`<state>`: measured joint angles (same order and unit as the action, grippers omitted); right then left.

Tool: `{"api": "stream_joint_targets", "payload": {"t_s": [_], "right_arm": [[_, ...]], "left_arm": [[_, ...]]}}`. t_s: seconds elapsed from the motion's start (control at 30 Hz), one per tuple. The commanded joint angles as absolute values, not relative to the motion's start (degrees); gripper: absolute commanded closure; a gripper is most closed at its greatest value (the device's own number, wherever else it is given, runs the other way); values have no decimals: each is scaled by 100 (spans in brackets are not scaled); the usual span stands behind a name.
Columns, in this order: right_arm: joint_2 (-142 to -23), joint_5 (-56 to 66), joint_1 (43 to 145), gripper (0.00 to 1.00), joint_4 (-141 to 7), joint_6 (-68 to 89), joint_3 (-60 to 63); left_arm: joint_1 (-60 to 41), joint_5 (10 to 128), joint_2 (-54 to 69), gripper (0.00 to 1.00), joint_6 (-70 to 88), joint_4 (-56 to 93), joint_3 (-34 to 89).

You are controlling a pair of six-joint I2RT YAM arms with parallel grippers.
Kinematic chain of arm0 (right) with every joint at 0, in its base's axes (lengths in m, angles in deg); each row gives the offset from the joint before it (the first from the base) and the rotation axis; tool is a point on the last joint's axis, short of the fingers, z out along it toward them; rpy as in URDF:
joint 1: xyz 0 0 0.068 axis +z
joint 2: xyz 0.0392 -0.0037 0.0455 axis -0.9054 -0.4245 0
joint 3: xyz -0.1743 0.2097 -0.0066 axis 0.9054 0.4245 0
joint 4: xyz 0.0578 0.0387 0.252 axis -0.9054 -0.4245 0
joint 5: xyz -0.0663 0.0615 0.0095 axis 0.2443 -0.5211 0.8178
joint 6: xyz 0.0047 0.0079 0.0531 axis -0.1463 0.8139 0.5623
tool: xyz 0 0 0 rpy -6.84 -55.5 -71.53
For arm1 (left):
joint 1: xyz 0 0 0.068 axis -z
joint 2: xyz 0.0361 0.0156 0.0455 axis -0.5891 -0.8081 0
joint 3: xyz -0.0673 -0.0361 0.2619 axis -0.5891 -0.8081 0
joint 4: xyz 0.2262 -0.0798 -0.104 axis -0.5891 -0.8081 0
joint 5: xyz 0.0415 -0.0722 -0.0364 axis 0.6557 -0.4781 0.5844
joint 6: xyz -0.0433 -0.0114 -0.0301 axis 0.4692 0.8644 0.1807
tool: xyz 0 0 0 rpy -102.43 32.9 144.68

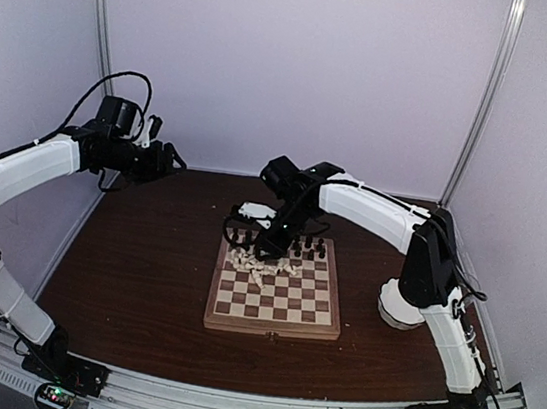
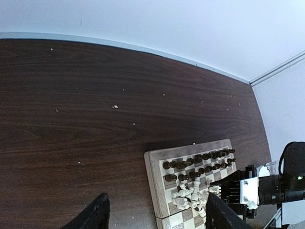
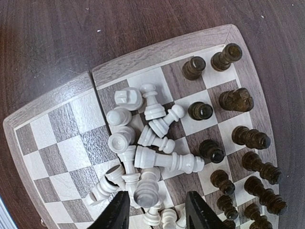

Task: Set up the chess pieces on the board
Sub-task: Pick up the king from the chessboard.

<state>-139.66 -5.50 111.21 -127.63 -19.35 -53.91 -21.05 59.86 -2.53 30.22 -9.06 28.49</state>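
Down at the board (image 1: 273, 325), flat in the middle of the dark wooden table (image 1: 133, 277). Along its far edge, two rows of dark pieces (image 1: 294, 243), upright and in order, one to a square as far as can be told. Just in front of them, toward the far left corner, a jumble of white pieces (image 1: 246, 259), mostly tipped on their sides and touching one another, with a few standing. Right over that jumble, the right gripper (image 1: 270, 249), pointing down and roughly over the middle of the heap. Close in from the right wrist: black fingers (image 3: 119, 212) set apart at the bottom of the view, and one small white piece (image 3: 145, 193) seen end-on between them, nearer the left-hand finger. Cannot tell whether touched, but not pinched from both sides. Just above it in that view, a long white piece (image 3: 167, 161) lying flat across the squares, head toward the dark rows. Over to the left gripper (image 1: 163, 160): high above the table's far left corner, well apart from the board, spread wide and holding nothing. From its wrist camera, a look down past the two fingertips at bare table, the board's corner and the right gripper beyond. Off by the right arm (image 1: 440, 317), a white bowl (image 1: 391, 306) on the table, partly hidden behind that arm and apart from the board.
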Motion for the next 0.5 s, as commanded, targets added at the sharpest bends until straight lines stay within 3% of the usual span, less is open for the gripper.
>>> {"api": "stream_joint_targets", "payload": {"t_s": [0.0,0.17,0.47], "right_arm": [[-14026,-576,11164,61,-12851,-1836,-5565],[-14130,-670,11164,78,-12915,-1835,-5619],[-14151,-778,11164,82,-12930,-1822,-5697]], "left_arm": [[-2142,5863,-266,31,3091,-597,2779],[-2142,5834,-331,32,3116,-585,2770],[-2142,5792,-393,32,3128,-586,2774]]}}
